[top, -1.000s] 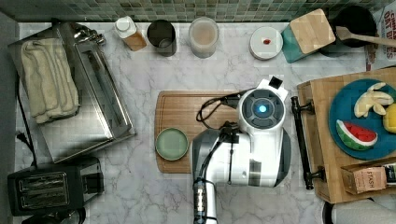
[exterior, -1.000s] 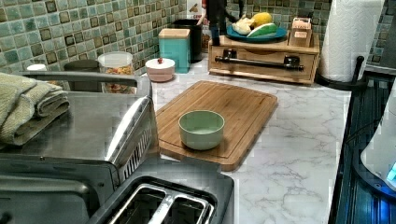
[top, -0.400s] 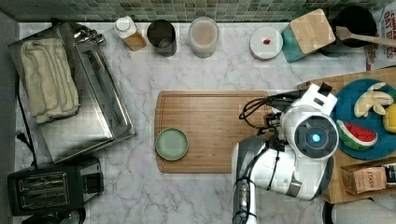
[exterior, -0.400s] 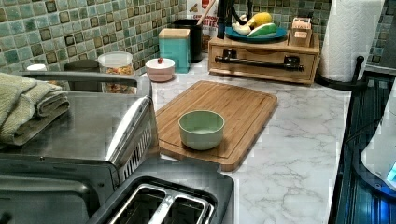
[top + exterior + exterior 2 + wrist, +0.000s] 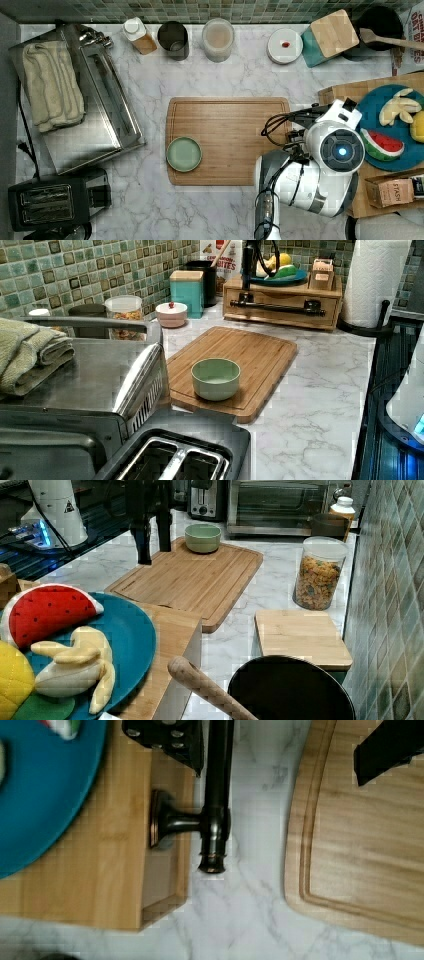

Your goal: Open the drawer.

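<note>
The drawer [image 5: 280, 304] is the front of a light-wood box, and it sits flush with the box in the left view. Its black bar handle [image 5: 217, 795] runs across the front on a black mount [image 5: 167, 824]. My gripper [image 5: 280, 745] is open and hovers well above the bar near one end. One finger [image 5: 167, 740] is on the drawer side and the other finger [image 5: 387, 755] is over the cutting board [image 5: 360, 845]. In the left view my gripper [image 5: 247, 287] hangs above the handle's left end. In the top view my arm [image 5: 340, 150] covers the handle.
A blue plate [image 5: 382, 107] of toy fruit and a tea box [image 5: 390, 192] rest on the drawer's box. A green bowl [image 5: 184, 154] stands on the cutting board [image 5: 230, 125]. A paper towel roll [image 5: 375, 280] stands beside the box. A toaster oven [image 5: 95, 110] and toaster [image 5: 50, 205] are at the top view's left.
My arm has swung toward the top view's right, from above the cutting board to above the drawer's handle. In the left view the gripper has come down a little, still well above the bar.
</note>
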### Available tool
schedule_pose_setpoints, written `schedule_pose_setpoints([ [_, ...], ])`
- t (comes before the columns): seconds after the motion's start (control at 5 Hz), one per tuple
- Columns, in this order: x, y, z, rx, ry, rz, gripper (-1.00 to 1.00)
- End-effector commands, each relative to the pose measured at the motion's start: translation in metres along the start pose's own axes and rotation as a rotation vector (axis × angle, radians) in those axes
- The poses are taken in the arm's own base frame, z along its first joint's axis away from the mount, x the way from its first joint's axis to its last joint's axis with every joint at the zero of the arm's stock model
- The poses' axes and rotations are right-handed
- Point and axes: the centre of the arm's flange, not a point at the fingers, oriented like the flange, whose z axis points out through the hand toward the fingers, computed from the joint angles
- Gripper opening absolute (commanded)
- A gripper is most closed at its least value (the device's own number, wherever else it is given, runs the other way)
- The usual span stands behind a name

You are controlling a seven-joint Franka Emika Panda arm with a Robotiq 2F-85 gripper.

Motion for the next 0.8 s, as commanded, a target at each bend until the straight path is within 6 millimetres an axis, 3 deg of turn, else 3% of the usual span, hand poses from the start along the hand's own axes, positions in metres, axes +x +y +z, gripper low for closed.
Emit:
schedule_pose_setpoints([
  [0.2,-0.034,0.023,0.047,-0.082,-0.077,0.019,1.00],
  [0.6,-0.040,0.039,0.069,-0.045,-0.139,0.073,1.00],
  [0.8,-0.042,0.038,0.089,0.019,-0.185,0.110,1.00],
])
